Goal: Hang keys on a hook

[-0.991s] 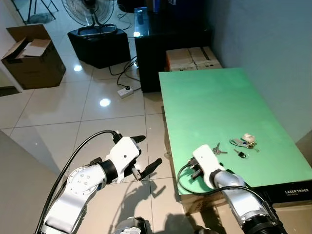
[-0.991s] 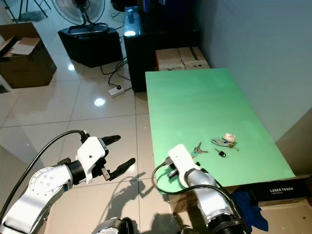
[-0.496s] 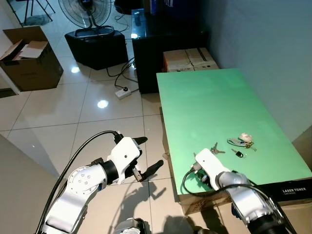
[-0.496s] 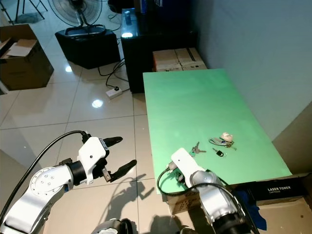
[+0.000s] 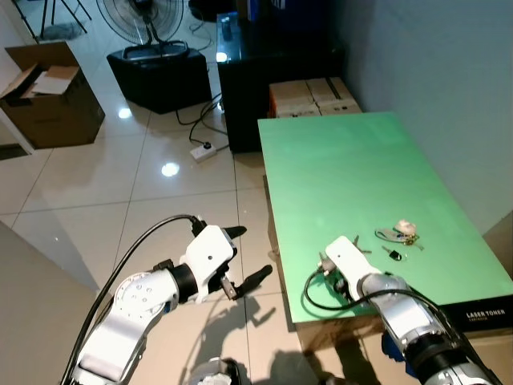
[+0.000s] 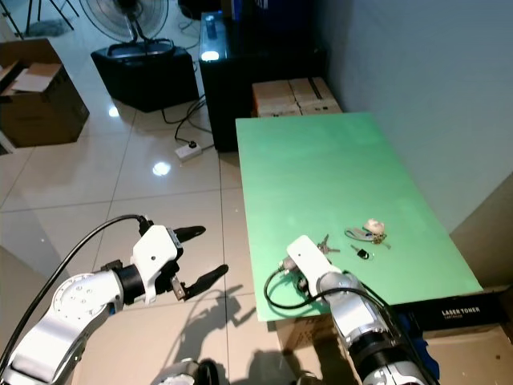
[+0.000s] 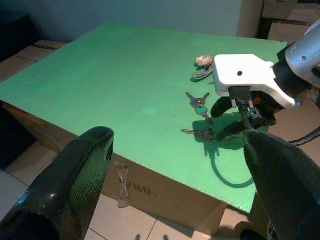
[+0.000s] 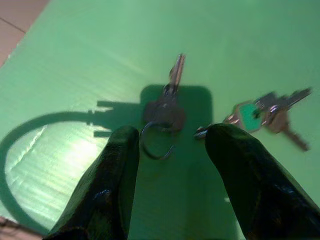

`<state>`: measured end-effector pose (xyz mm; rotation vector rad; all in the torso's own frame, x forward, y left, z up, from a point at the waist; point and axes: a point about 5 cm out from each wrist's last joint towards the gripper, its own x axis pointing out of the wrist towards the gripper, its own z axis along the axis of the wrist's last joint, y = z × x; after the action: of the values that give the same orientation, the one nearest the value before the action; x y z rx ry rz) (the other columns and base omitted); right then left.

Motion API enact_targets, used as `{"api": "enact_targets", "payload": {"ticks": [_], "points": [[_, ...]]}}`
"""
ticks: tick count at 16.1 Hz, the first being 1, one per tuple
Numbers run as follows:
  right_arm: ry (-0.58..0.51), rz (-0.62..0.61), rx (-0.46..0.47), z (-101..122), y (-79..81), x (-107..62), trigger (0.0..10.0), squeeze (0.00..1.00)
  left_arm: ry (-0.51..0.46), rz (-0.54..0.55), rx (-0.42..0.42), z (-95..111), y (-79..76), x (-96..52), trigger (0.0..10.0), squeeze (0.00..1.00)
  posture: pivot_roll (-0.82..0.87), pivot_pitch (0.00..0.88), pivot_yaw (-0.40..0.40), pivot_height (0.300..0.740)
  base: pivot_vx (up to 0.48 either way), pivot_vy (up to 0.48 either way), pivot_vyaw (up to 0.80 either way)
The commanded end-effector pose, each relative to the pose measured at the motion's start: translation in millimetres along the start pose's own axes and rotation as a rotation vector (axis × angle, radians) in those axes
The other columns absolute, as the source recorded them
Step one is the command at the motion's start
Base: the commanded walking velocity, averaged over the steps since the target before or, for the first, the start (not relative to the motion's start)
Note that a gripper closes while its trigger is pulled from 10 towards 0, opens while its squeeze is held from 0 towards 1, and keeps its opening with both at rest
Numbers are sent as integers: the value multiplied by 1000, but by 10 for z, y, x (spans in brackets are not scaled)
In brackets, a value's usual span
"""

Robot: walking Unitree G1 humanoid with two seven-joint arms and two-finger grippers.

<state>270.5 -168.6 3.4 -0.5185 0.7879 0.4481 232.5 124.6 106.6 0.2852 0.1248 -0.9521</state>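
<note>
Right gripper (image 8: pixel 167 165) has dropped lower over the green counter (image 5: pixel 345 176), fingers spread around one key (image 8: pixel 165 107), nothing grasped; left gripper (image 5: pixel 244 257) open, idle.

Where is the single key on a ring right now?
The single key lies flat on the green table near its front edge, just ahead of the right gripper, with the key bunch close beside it.

You have on the surface (image 5: pixel 353 172) one single key (image 8: pixel 167 97), one key bunch (image 8: pixel 267 112), and one keyring cluster (image 5: pixel 398 233).
</note>
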Motion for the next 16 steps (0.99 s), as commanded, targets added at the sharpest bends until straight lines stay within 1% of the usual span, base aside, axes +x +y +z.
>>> {"api": "enact_targets", "payload": {"ticks": [1, 6, 9, 10, 11, 12, 16], "points": [[-13, 11, 5, 23, -24, 11, 10000, 0, 10, -12, 0, -8, 4, -11, 10000, 0, 26, 65, 86, 740, 0, 0, 0], [-32, 43, -18, 50, 5, 73, 10000, 0, 11, -20, 8, -11, -26, -28, 10000, 0, 34, 52, 80, 740, 0, 0, 0], [-41, 71, -13, 31, 54, 121, 10000, 0, 14, -20, 9, -14, -31, -40, 10000, 0, 40, 50, 81, 740, 0, 0, 0], [-47, 85, 0, 20, 78, 139, 8235, 0, 15, -20, 9, -15, -30, -46, 10000, 0, 41, 50, 83, 740, 0, 0, 0], [-50, 91, 11, 9, 84, 149, 3725, 0, 16, -22, 11, -15, -28, -48, 10000, 0, 44, 49, 84, 740, 0, 0, 0], [-50, 96, 19, -17, 77, 160, 118, 0, 17, -24, 12, -12, -27, -49, 10000, 0, 46, 49, 84, 740, 0, 0, 0], [-48, 112, 75, -83, 44, 171, 0, 0, 20, -29, 12, -9, -30, -48, 10000, 0, 47, 52, 89, 740, 0, 0, 0]]}}
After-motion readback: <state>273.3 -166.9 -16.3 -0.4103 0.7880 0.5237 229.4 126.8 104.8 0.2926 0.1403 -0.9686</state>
